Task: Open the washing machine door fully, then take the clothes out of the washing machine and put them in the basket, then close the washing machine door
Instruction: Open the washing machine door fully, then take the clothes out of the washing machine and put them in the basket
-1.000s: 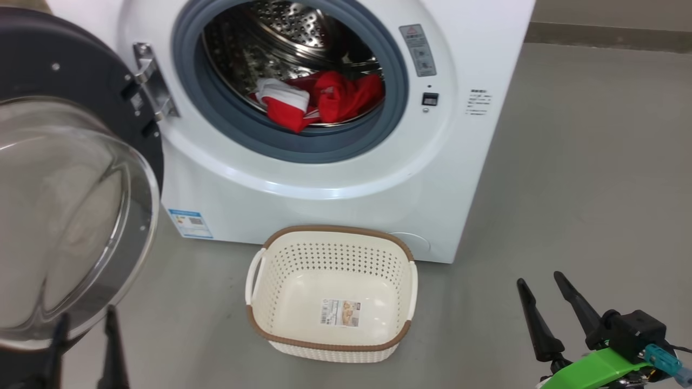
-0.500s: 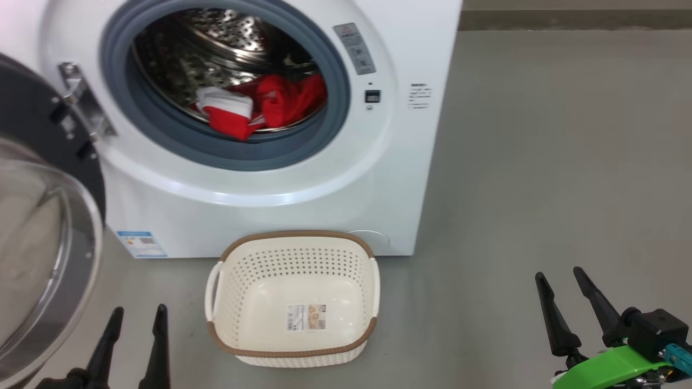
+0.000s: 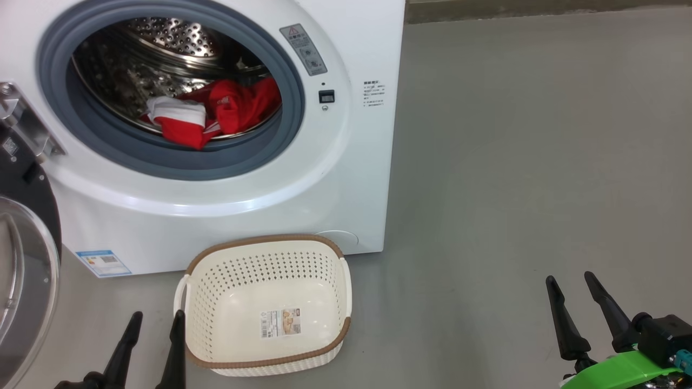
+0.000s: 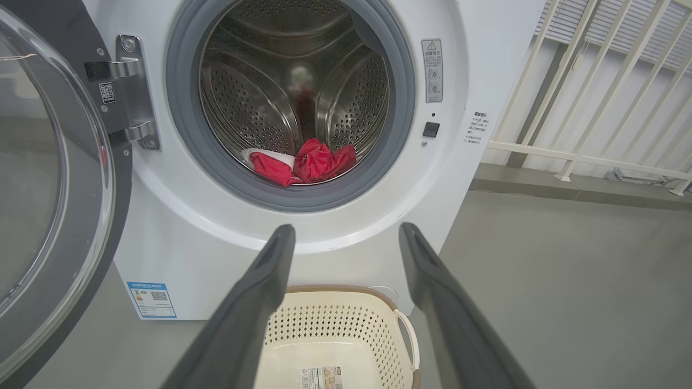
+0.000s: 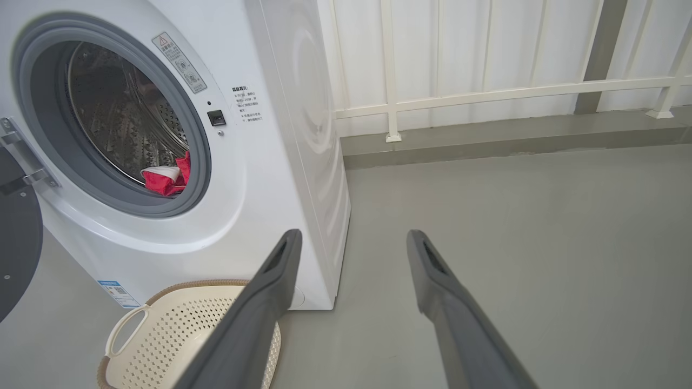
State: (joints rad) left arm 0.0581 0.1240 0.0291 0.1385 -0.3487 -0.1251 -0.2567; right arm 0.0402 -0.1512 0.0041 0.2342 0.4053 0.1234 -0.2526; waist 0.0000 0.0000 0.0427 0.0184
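door open, clothes in drum, perhaps two

Shiny perforated steel drum; matt plastic basket

The right hand had its two dark fingers spread wide with nothing between them, over the grey floor. To their left stood the white washing machine, its door swung open at the picture's left edge. Red and white clothes lay low in the perforated steel drum. The cream basket sat on the floor before the machine, partly hidden by one finger. A white railing ran behind.
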